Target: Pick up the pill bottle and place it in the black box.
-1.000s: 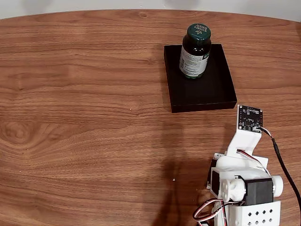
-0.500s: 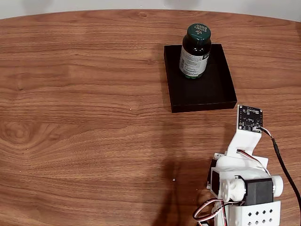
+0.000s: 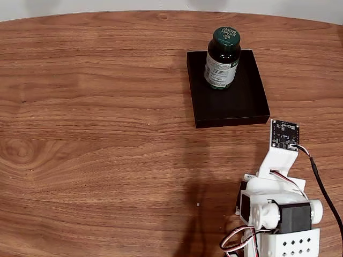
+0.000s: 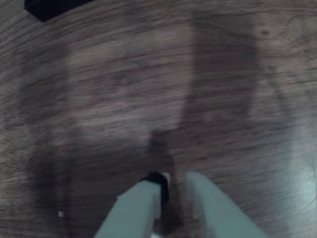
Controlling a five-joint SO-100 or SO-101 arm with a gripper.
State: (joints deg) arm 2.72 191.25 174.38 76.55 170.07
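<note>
We see the pill bottle [image 3: 222,58] upright in the black box [image 3: 230,101] toward the counter's [image 3: 96,134] far edge, well apart from our nearly closed, empty fingers [image 4: 143,203].

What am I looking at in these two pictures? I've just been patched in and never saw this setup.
It is a small white robot arm sitting on a wooden table. The fixed view looks down on the table from above; the arm is at the lower right there. The wrist view comes from a camera riding on the arm, looking past its gripper at the table. The two pale fingers stand close together with nothing between them. In the fixed view a pill bottle stands upright inside the black box, near its far edge. The small black square on a white bracket is a circuit board on the arm, not part of the job.
</note>
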